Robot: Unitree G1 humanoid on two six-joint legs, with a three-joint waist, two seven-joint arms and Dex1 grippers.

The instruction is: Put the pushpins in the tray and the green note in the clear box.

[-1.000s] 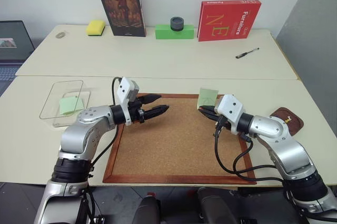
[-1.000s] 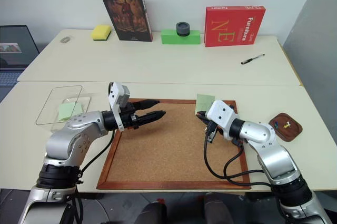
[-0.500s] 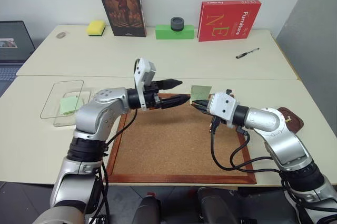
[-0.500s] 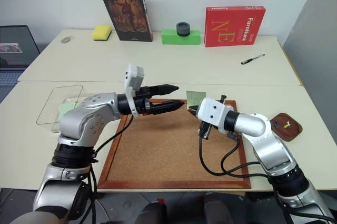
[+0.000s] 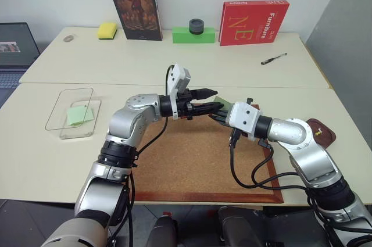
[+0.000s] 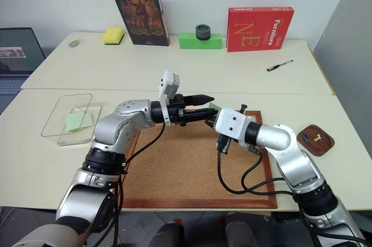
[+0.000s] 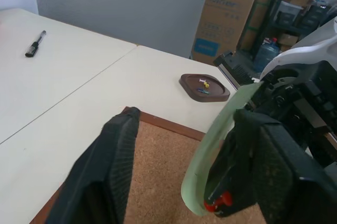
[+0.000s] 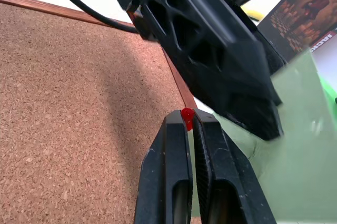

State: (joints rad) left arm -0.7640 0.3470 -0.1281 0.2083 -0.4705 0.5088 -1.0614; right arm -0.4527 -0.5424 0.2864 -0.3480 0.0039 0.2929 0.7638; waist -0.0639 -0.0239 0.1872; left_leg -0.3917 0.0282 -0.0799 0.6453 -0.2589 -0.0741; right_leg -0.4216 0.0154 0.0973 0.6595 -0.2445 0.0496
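while right gripper (image 8: 188, 124) pinches (red) pushpin (image 8: 187, 117)

In the head views the green note (image 6: 214, 106) above the corkboard (image 5: 192, 160) is almost wholly hidden behind the two grippers' meeting fingers. The red pushpin (image 8: 187, 118) shows only its head, its shaft buried between the right gripper (image 8: 190, 125)'s fingers. Pins in the tray (image 6: 315, 139), right of the corkboard, are mere specks. A laptop (image 5: 14, 46) is cut off
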